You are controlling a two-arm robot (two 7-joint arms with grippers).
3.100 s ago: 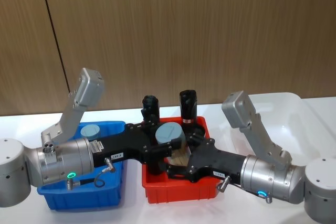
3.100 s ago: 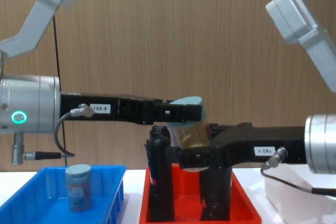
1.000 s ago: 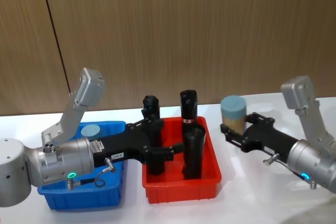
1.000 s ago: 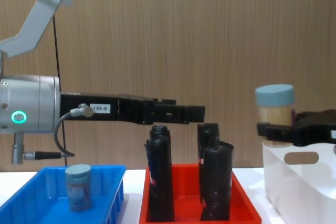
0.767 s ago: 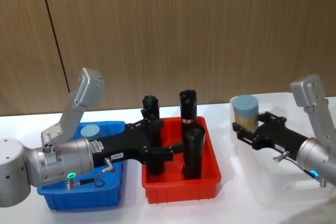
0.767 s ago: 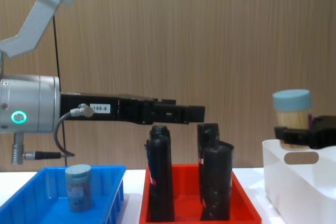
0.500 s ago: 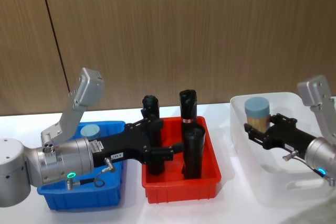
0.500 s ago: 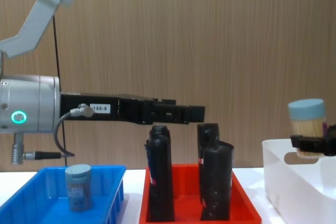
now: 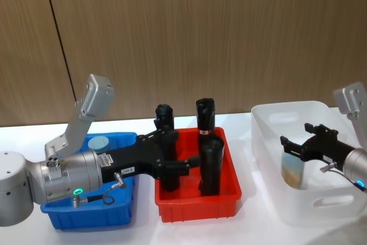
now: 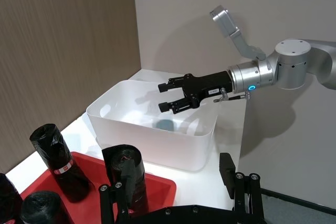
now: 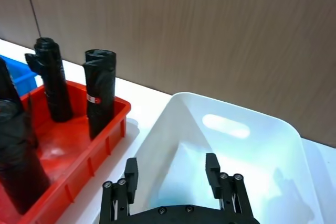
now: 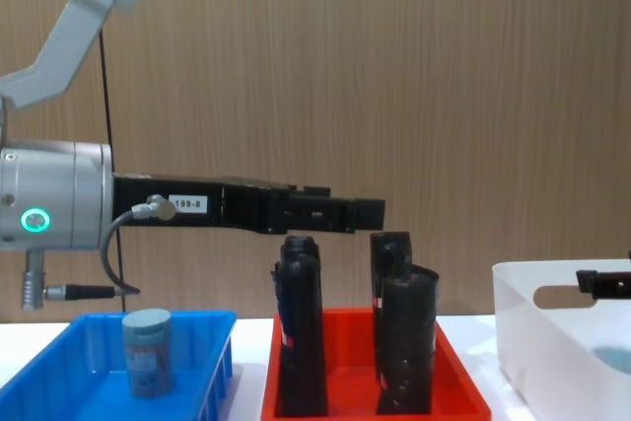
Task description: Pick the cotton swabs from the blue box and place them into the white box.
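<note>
Placing step done for one jar: first cotton swab jar (image 10: pixel 165 125) sits inside white box (image 10: pixel 157 148). My right end effector (image 10: pixel 165 97) hovers above it, fingers spread, empty. My left end effector (image 9: pixel 179 151) hangs over red tray (image 9: pixel 198 207), spread, empty.

Next, I judge: fetch second cotton swab jar (image 12: pixel 148 352), upright in blue box (image 12: pixel 212 352).

Left wrist view shows the lid inside the box. Chest view shows the remaining jar from the side.

Black rolls (image 9: pixel 212 164) crowd tray (image 9: pixel 198 209) beside open white box (image 9: pixel 292 210).

white tag (image 12: pixel 187 205) reading "199-8", on left arm (image 12: pixel 258 210)
</note>
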